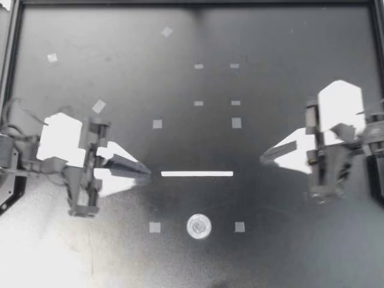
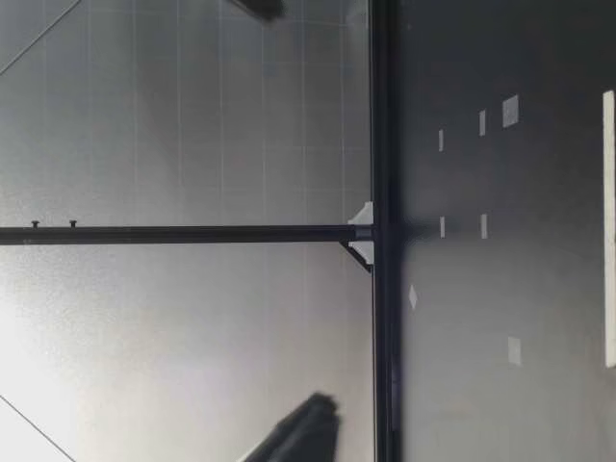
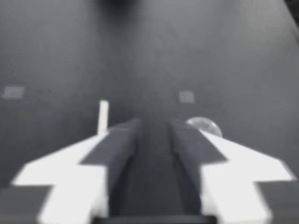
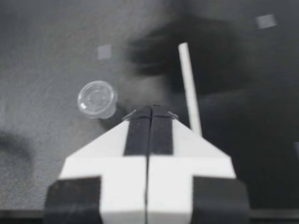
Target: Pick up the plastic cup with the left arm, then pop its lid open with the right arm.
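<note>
- My left gripper [image 1: 147,171] hangs just beside the left end of the white stick [image 1: 197,173], with a sliver of dark table between tip and stick
- In the left wrist view its fingers [image 3: 124,140] stand a little apart, and bare table shows through the gap
- My right gripper [image 1: 263,159] points at the stick's right end from somewhat farther off; in the right wrist view its fingers [image 4: 138,130] are pressed together, gripping no object
- The white stick lies flat, running left to right between the two grippers, in the near half of the table [image 1: 288,36]
- The clear cup [image 1: 198,227] stands mouth up on the near side of the stick's middle, apart from it, midway between two tape squares [image 1: 155,227]
- From the right wrist the cup [image 4: 97,99] sits ahead and to one side of the shut tips, and the stick [image 4: 189,84] runs ahead along the other side
- From the left wrist the cup [image 3: 203,125] peeks past one finger and the stick [image 3: 103,116] past the other
- The far half of the table carries flat tape marks [image 1: 236,122], low enough to pass over
- A black frame [image 1: 192,3] bounds the far edge and both sides; each arm's body sits close to its own side edge
- In the low view the stick [image 2: 608,226] lies well short of the far frame [image 2: 382,289]
</note>
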You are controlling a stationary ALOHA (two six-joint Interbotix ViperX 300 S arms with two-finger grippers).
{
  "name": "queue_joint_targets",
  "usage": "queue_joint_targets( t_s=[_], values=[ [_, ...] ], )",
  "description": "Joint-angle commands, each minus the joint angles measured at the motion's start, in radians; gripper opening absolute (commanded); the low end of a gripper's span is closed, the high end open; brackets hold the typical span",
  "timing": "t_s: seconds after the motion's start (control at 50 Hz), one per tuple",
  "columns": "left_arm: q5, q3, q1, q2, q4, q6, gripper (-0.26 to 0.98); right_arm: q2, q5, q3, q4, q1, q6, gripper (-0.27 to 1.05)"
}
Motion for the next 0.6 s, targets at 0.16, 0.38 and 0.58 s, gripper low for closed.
queue_joint_targets(
  t_s=[0.16, 0.38, 0.58],
  values=[
    [-0.095, -0.017, -0.029, 0.081, 0.002, -0.017, 0.56, 0.186, -0.037, -0.104, 0.018, 0.084, -0.002, -0.07],
    [-0.106, -0.037, -0.061, 0.186, 0.002, -0.025, 0.57, 0.314, -0.137, -0.135, 0.040, 0.092, 0.040, -0.07],
    [-0.106, -0.060, -0.081, 0.285, 0.002, -0.055, 0.57, 0.403, -0.163, -0.164, 0.040, 0.106, 0.094, -0.07]
  ],
)
